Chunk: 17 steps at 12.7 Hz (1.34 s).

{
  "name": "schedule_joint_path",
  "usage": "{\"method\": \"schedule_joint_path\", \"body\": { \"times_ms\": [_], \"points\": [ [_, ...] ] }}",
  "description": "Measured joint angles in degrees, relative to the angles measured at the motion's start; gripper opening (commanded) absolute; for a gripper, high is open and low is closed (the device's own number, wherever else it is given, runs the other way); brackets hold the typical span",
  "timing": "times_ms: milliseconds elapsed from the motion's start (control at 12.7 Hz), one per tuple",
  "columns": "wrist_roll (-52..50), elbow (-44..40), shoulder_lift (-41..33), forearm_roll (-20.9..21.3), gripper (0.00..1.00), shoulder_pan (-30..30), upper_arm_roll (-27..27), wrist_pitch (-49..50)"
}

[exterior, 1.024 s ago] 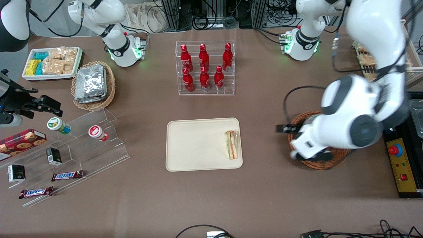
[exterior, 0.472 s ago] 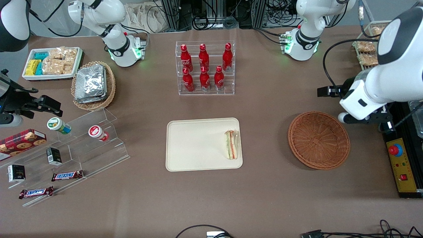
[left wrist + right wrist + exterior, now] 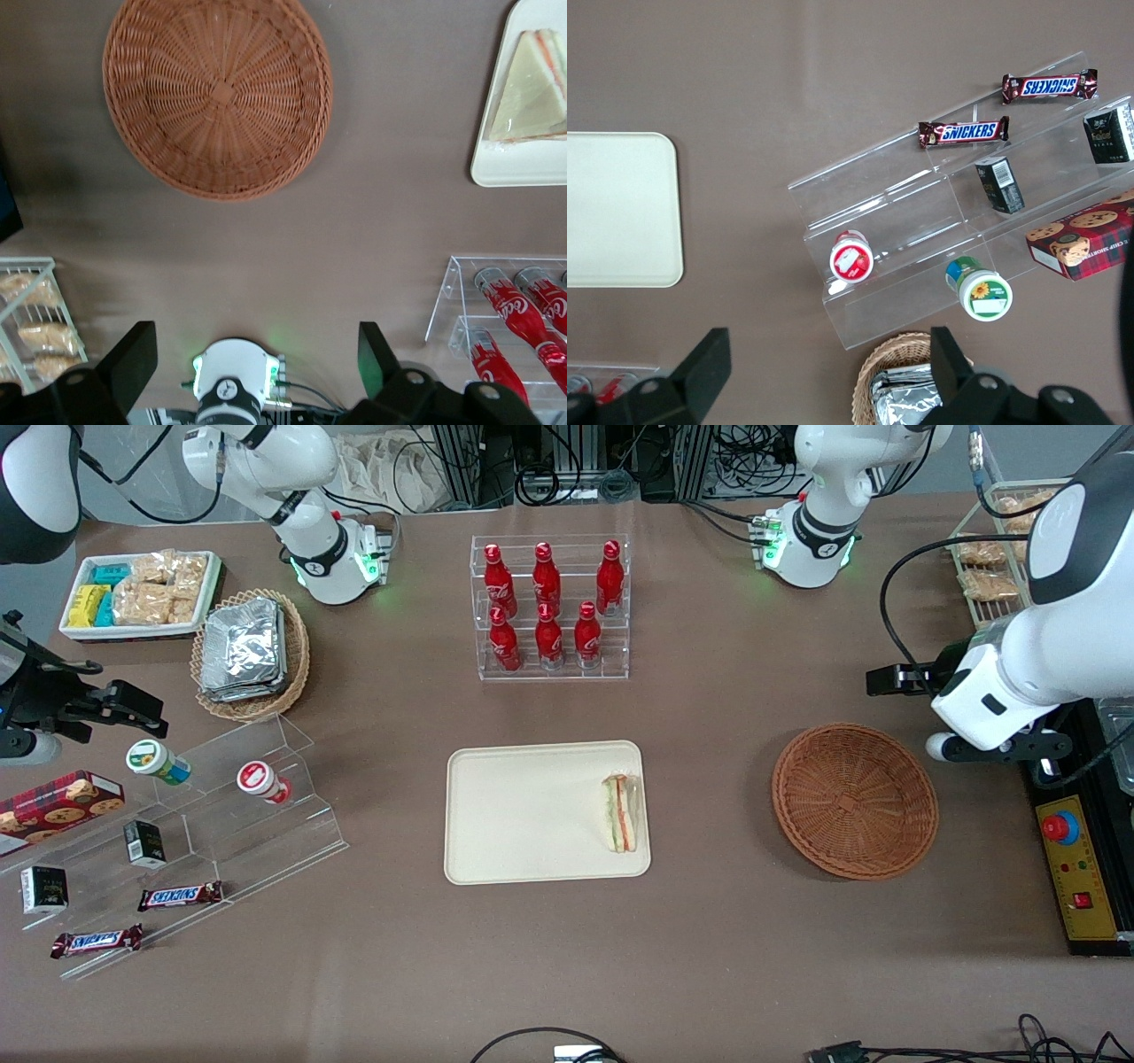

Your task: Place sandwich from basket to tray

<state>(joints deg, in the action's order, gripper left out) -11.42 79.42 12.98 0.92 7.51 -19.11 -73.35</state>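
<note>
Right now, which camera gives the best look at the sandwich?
The left wrist view: the sandwich looks large, lying on the tray. The front view shows it whole but small. The right wrist view misses it. The open end effector is high above the table, holding nothing.

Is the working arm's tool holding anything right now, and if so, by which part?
Nothing is held. The tool is open and empty, raised above the table beside the basket. The sandwich lies on the tray.

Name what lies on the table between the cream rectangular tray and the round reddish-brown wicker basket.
Nothing: only bare brown tabletop separates the cream tray from the wicker basket, as the front view shows. The open hand hovers high, beside the basket.
</note>
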Motion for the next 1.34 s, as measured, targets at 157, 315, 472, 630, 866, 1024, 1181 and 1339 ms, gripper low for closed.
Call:
{"method": "schedule_joint_path", "body": {
  "times_ms": [157,315,472,630,866,1024,1181,1339],
  "points": [
    [4.51,4.80,-3.19,0.19,1.00,2.01,-0.01,-4.79],
    [8.07,10.95,-7.52,0.19,1.00,4.17,0.04,-9.72],
    [8.83,14.36,-10.45,0.19,1.00,4.27,0.03,-11.61],
    [8.83,15.06,-11.56,0.19,1.00,1.73,2.23,-12.00],
    [8.92,15.22,-11.65,0.19,1.00,-9.19,13.44,-12.61],
    [9.02,15.24,-11.65,0.19,1.00,-10.25,14.55,-13.31],
    [9.39,15.02,-11.63,0.19,1.00,-10.25,14.60,-13.82],
    [9.55,14.91,-11.62,0.19,1.00,-10.26,14.60,-13.83]
  ]
}}
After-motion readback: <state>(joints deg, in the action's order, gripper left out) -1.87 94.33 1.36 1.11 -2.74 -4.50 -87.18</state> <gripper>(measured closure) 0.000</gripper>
